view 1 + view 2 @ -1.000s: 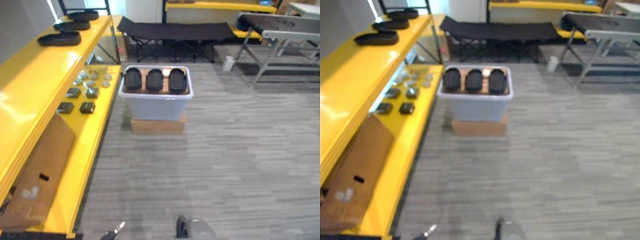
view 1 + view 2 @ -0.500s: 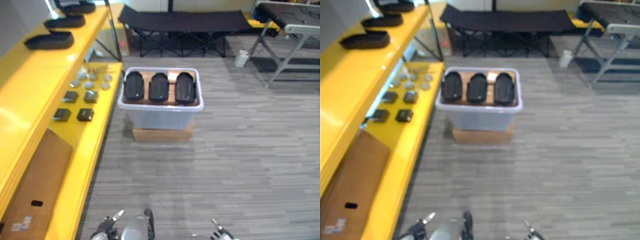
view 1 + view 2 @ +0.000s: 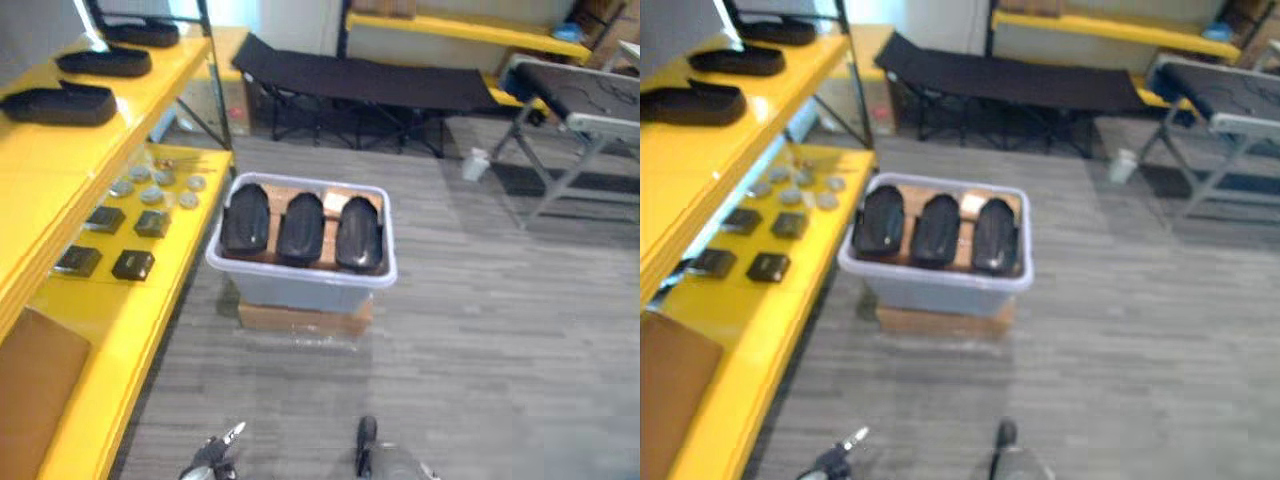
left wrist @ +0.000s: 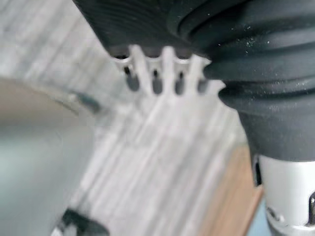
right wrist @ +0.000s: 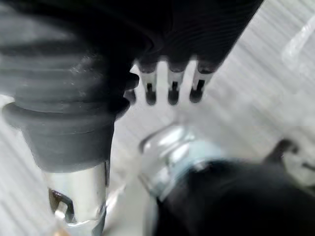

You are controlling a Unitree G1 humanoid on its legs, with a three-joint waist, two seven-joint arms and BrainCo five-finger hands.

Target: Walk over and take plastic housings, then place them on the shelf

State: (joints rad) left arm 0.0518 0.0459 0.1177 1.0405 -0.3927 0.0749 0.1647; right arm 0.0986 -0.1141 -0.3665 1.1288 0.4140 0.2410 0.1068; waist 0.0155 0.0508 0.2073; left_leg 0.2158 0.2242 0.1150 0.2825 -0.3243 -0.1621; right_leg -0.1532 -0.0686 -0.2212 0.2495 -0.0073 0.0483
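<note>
It's closing in, the bin (image 3: 300,288) of housings (image 3: 301,228) is looming bigger, left hand (image 4: 165,69) and right hand (image 5: 172,84) dangling loose, empty.

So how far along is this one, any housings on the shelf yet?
Looks done: three black oblong pieces, seemingly housings, lie on the yellow shelf, on its top level. In hand: nothing; the left hand and right hand are open above the floor. Left: three black housings sit side by side in the grey bin ahead, none picked or shelved yet.
</note>
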